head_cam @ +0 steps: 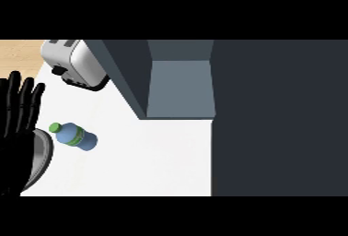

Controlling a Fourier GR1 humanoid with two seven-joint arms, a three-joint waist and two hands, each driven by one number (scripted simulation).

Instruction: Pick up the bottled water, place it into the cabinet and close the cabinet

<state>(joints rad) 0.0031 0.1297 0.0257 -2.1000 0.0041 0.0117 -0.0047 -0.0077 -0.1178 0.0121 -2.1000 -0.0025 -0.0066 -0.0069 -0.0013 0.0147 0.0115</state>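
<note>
The bottled water [75,136] is standing on the white counter [149,161], well left of the open grey cabinet [180,87]. Smooth, light plastic, probably slippery; its blue body below the green cap looks like the best hold. The left robot hand [17,120] is resting open at the left edge, beside a metal toaster [75,62].

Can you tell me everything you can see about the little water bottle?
The water bottle is small, with a clear blue body, a green cap and a green band around its middle. It looks like plastic. It sits on the white counter, cap pointing toward the upper left, seen from steeply above, so I cannot tell whether it stands or leans. Nothing holds it: the left hand is beside it, open, apart from it.
</note>
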